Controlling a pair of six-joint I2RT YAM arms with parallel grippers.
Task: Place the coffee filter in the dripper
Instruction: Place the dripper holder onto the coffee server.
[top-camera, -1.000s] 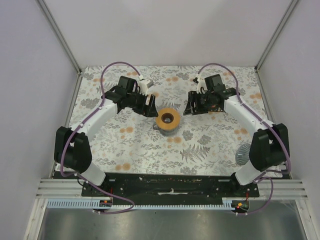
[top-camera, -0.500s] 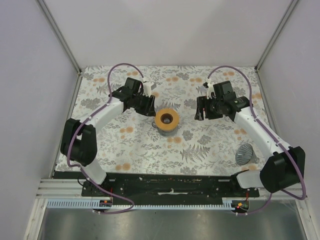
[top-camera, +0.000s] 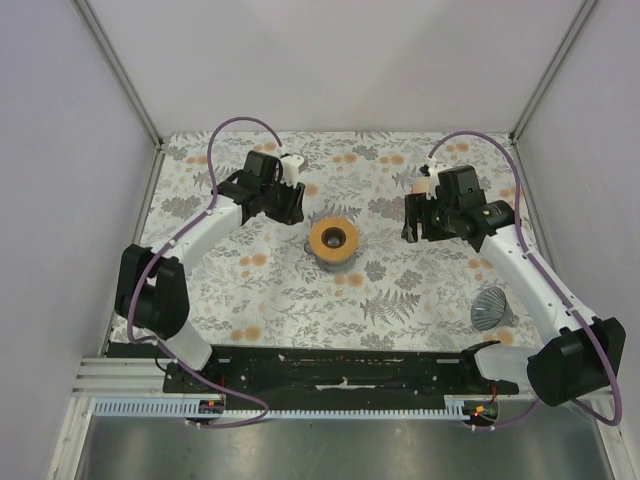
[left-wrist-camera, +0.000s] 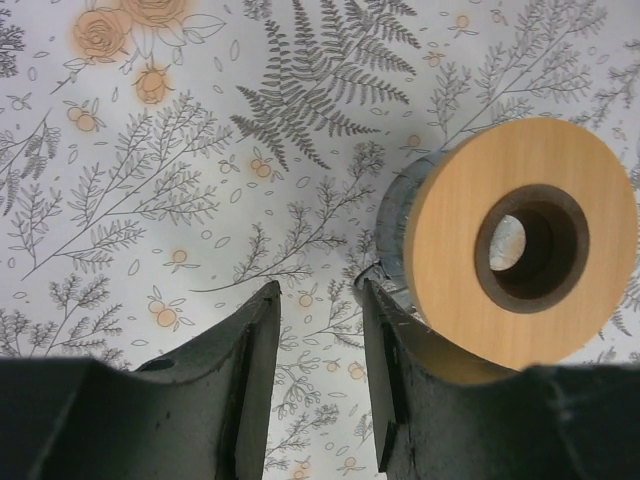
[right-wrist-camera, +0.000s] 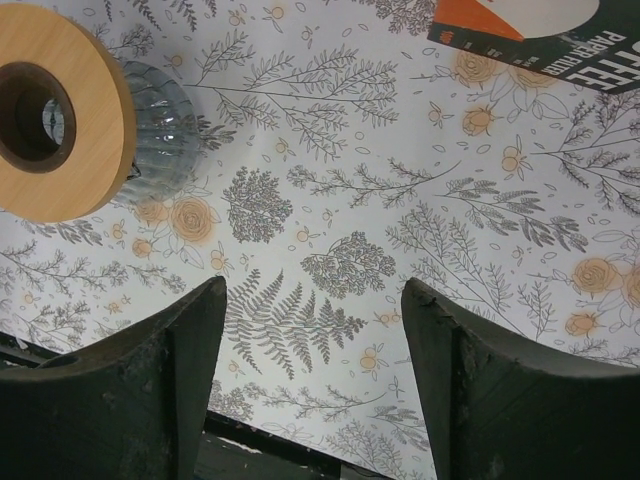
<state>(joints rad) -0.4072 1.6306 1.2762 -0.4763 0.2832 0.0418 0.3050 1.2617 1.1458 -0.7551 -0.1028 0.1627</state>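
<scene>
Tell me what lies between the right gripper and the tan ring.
Only bare floral cloth lies between the right gripper and the tan ring. This shows in the top view, and the right wrist view agrees.

Tabletop (top-camera: 420, 290) covered in a floral print of grey ferns and orange roses. At its middle, a flat tan ring (top-camera: 334, 240) with a dark hole sits on a ribbed grey body (right-wrist-camera: 160, 130) that stands on the print. Dripper (top-camera: 490, 308) rests near the right edge, well apart from the ring. Corner of an orange, white and black carton (right-wrist-camera: 540, 30) lies flat on the print, right wrist view and, in part, top view.
</scene>
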